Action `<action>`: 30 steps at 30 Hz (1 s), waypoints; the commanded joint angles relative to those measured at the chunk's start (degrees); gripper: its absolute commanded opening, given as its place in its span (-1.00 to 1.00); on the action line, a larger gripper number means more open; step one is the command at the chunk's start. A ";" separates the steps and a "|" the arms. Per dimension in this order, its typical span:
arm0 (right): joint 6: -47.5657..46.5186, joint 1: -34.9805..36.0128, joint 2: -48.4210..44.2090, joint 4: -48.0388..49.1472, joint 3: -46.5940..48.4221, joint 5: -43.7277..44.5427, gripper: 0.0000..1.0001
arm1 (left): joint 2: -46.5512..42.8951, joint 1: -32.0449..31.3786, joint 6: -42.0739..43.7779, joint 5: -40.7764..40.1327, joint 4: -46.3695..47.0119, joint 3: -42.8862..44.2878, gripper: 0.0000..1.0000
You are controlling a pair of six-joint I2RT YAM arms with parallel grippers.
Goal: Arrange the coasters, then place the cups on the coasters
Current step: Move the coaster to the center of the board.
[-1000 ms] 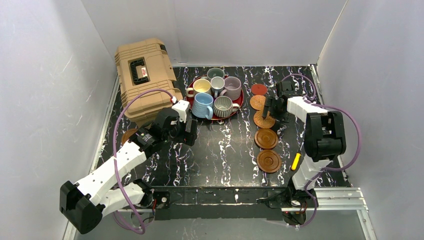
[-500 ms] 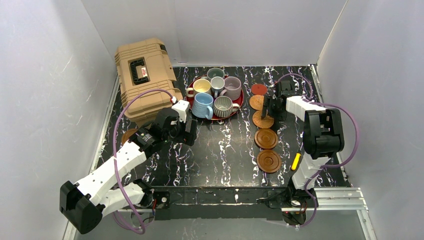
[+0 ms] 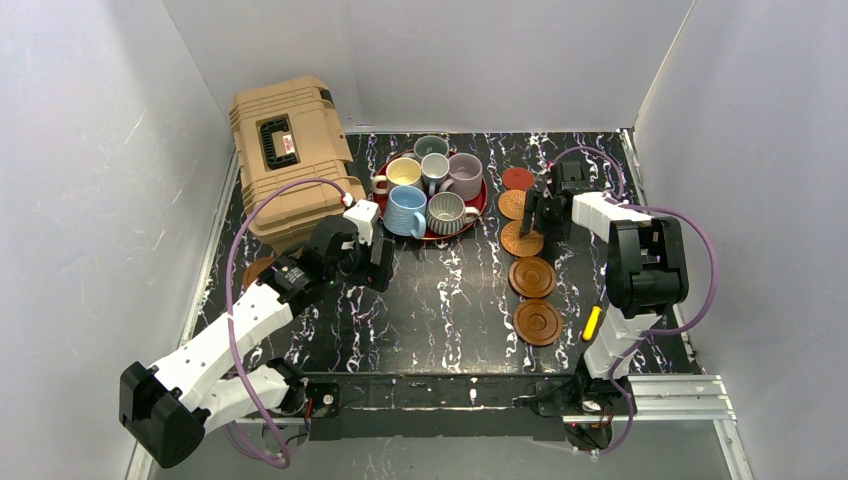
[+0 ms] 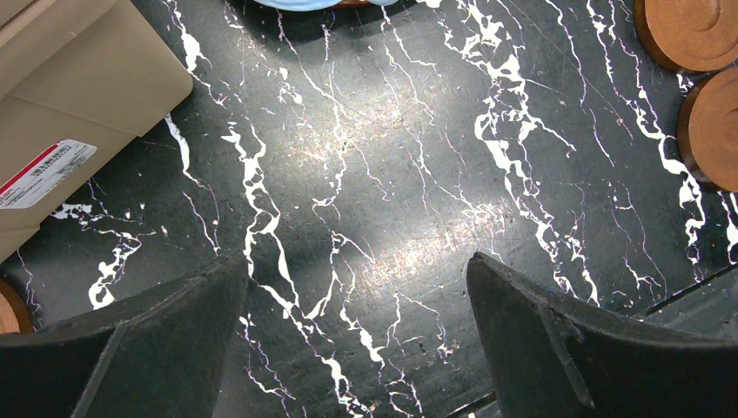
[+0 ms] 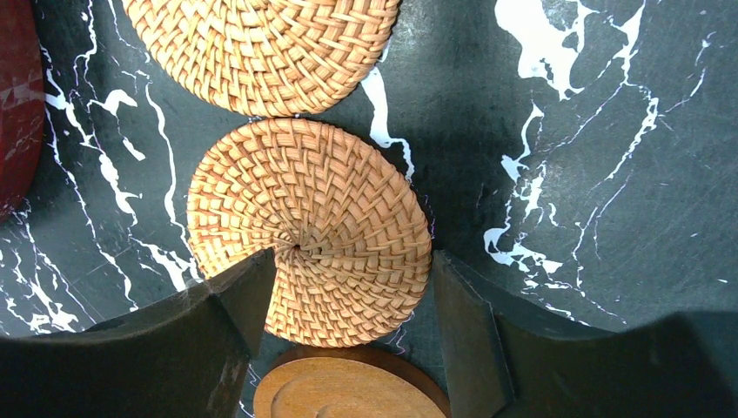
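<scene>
Black tabletop (image 3: 440, 300) with white marble veins, pretty flashy. Orange woven coasters (image 5: 305, 231), dark brown ringed wood coasters (image 3: 532, 277), one pinkish-red coaster (image 3: 517, 179). Deep red tray (image 3: 482, 205), tan case (image 3: 300, 185). Also a light blue ribbed mug (image 3: 405, 212), lilac mug (image 3: 466, 176), cream-yellow mug (image 3: 403, 173), grey-green mug (image 3: 431, 146).

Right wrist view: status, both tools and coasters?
Left tool open, empty. Right tool straddling a woven coaster, grip unclear. Second woven coaster and wooden coaster crowd it. Cups on the tray.

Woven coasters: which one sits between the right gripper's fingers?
The woven coaster beside the dark wood coaster; the right gripper straddles it, while the other woven coaster lies beyond it.
</scene>
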 commanded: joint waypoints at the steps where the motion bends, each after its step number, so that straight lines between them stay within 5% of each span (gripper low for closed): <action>1: 0.43 -0.30 0.01 1.20 -0.67 -1.67 0.48 | -1.04 0.16 0.66 -0.61 -0.91 1.48 0.91; 6: 0.53 -0.14 -0.45 0.74 -0.46 -1.00 0.50 | -1.09 0.15 0.70 -0.60 -0.91 1.48 0.91; 14: -1.31 3.32 -2.08 -1.53 2.88 8.89 0.97 | -0.87 0.14 0.66 -0.41 -0.82 1.48 0.91; 30: -3.52 8.18 9.07 -5.80 15.84 13.90 0.97 | -0.67 0.16 0.64 -0.54 -0.91 1.48 0.91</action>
